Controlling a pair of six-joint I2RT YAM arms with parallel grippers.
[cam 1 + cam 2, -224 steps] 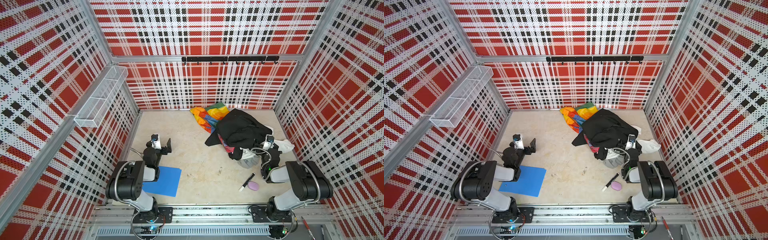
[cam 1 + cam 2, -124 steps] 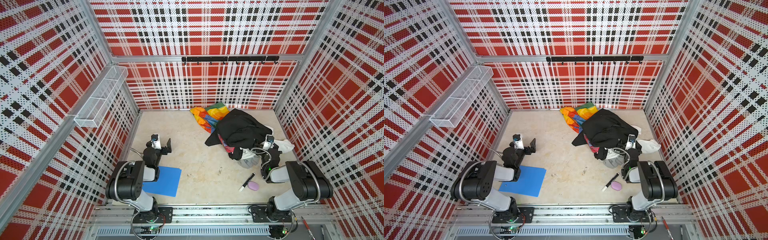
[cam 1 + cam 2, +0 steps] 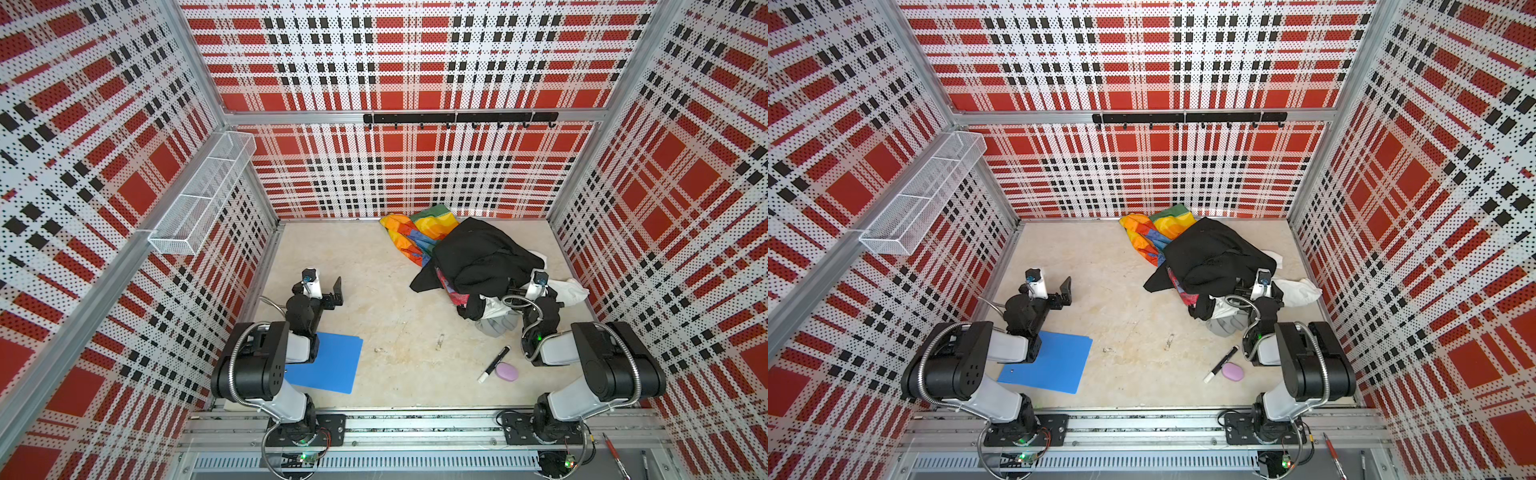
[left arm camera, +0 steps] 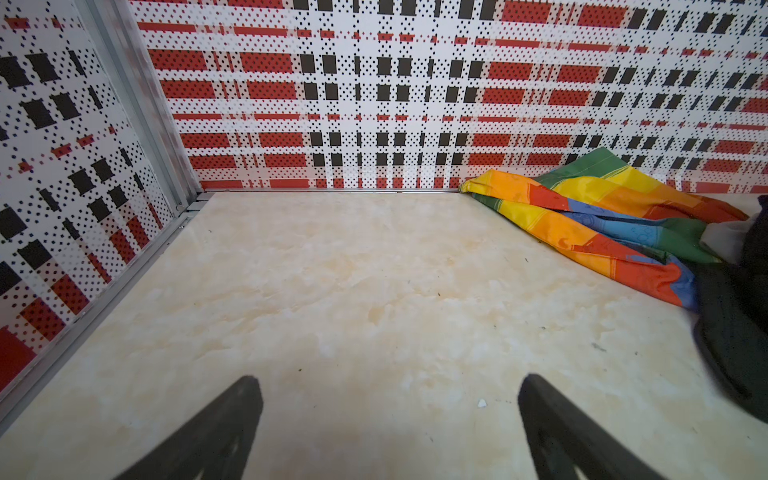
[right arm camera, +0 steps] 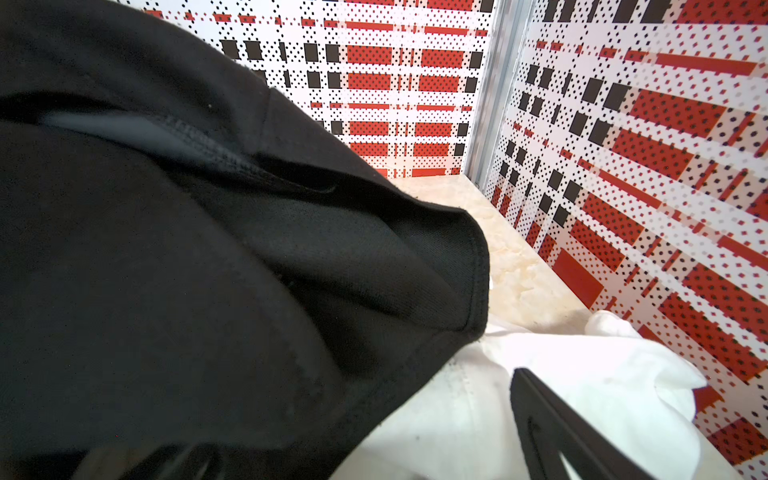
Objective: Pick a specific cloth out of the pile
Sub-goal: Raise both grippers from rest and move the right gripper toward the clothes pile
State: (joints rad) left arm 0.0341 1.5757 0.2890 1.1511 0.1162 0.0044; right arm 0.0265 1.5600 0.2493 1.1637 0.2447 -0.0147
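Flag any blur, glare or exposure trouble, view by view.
Both top views: sharp, evenly lit, no strong glare. Left wrist: rainbow cloth sharp, near fingers soft. Right wrist: black garment crowds the lens, dark and partly blurred; white cloth nearly washed out.

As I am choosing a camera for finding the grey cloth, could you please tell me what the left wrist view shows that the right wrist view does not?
Only the left wrist view: the rainbow patchwork cloth, and the left pincer open over bare floor. Only the right wrist view: the white cloth plainly, with one finger of the right pincer in front of it. Both: the black garment, the plaid walls, some floor. Neither shows the grey cloth, which appears only in both top views.
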